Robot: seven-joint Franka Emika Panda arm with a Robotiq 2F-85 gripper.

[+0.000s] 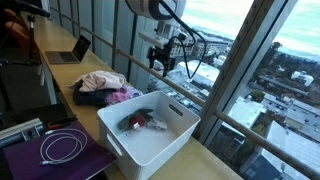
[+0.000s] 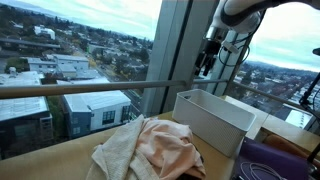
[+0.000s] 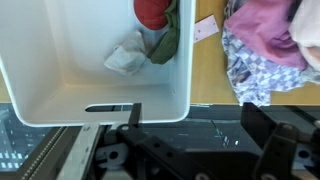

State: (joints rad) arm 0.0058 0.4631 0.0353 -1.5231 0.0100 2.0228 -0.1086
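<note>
- The wooden counter (image 1: pixel 60 75) runs beside the tall windows, from the far left down to the near right in an exterior view.
- The white bin (image 1: pixel 160 142) stands on the near stretch of that counter, open at the top. In the wrist view its wall (image 3: pixel 60 85) shows a slot handle and fills the left of the picture.
- A heap of clothes (image 1: pixel 105 88), pink, beige and dark, lies on the counter just beside the bin, on its far left side. Seen from the opposite end (image 2: pixel 150 150), the heap is nearest and the bin sits behind it.
- A purple cloth (image 1: pixel 35 162) lies at the near left, close to the bin.
- An open laptop (image 1: pixel 70 50) sits far down the counter, well apart from the rest.
- The gripper (image 1: pixel 163 62) hangs high over the window side of the bin, clear of its rim and touching nothing. Its fingers (image 3: pixel 262 132) stand wide apart with nothing between them.
- A small bundle of garments (image 3: pixel 150 40), red, green and pale grey, lies on the bin's floor against one wall.
- A white cable (image 1: pixel 62 147) lies coiled on the purple cloth.
</note>
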